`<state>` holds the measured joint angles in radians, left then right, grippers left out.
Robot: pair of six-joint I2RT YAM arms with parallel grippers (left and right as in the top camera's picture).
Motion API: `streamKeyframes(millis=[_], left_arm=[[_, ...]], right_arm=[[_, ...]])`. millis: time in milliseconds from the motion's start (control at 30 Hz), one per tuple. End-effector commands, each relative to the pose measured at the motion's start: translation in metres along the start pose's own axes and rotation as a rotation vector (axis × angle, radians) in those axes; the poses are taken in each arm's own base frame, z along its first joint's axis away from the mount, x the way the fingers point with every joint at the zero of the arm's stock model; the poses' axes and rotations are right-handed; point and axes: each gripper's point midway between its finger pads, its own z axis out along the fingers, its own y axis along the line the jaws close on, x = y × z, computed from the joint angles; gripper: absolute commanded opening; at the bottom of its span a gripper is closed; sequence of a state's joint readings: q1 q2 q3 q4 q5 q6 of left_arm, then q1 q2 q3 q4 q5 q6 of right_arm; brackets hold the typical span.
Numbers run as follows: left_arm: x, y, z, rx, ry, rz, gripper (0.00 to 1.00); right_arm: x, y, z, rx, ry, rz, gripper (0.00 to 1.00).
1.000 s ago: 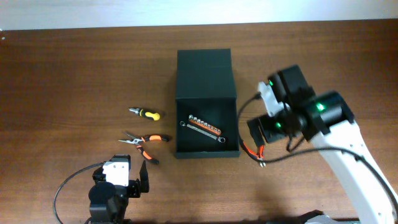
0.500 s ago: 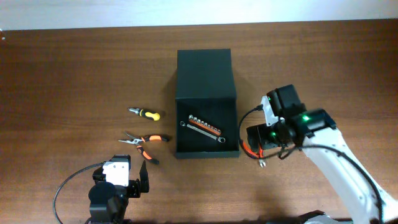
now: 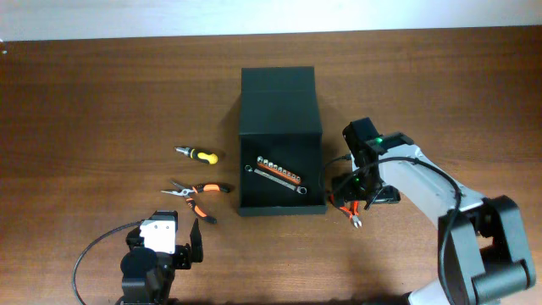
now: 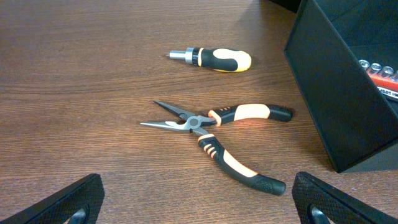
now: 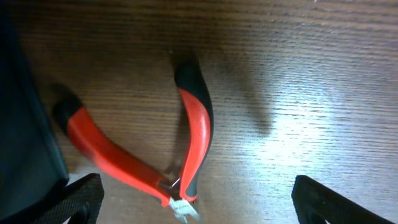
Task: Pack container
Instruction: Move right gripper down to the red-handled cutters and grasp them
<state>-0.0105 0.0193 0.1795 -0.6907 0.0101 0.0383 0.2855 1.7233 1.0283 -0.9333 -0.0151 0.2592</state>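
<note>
The container [image 3: 279,106] is a dark box in the middle of the table, lid flapped open to the far side. It holds a socket rail and a wrench [image 3: 278,174]. Red-handled cutters [image 3: 350,211] lie on the table just right of the box. My right gripper [image 3: 356,191] hangs low over them, open; the cutters [image 5: 189,146] lie between its fingers [image 5: 196,202], untouched. My left gripper [image 4: 199,205] is open and empty, near the orange-black long-nose pliers [image 4: 227,140] and a yellow-black screwdriver [image 4: 214,58].
The box wall shows at the right of the left wrist view [image 4: 336,106] and at the left edge of the right wrist view [image 5: 22,137]. The pliers [image 3: 196,193] and screwdriver [image 3: 197,154] lie left of the box. Bare wood surrounds them.
My right arm has come down and moved left, closer to the red cutters beside the box. The left arm and the tools have not moved.
</note>
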Motion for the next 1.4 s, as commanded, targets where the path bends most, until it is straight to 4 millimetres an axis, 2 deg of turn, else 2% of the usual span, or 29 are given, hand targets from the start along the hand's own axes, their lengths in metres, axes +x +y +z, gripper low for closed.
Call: streamKeyframes(millis=[0,233,433,833,1200,1367], left_arm=[[-0.001,0.003,0.000,-0.015,-0.010,0.013,0.99],[-0.001,0.003,0.000,-0.015,-0.010,0.013,0.99],[-0.001,0.003,0.000,-0.015,-0.010,0.013,0.99],[-0.001,0.003,0.000,-0.015,-0.010,0.013,0.99],[-0.001,0.003,0.000,-0.015,-0.010,0.013,0.99],[-0.001,0.003,0.000,-0.015,-0.010,0.014,0.99]], right_arm=[[-0.001,-0.005,0.004,0.020,-0.002,0.038,0.95],[-0.007,-0.010,0.004,0.021,-0.024,0.093,0.88],[-0.010,-0.020,0.004,0.017,-0.027,0.143,0.86],[-0.014,-0.020,0.006,0.015,-0.034,0.157,0.71],[-0.015,-0.020,0.020,0.022,-0.007,0.158,0.71],[-0.016,-0.019,0.020,0.021,-0.014,0.158,0.63]])
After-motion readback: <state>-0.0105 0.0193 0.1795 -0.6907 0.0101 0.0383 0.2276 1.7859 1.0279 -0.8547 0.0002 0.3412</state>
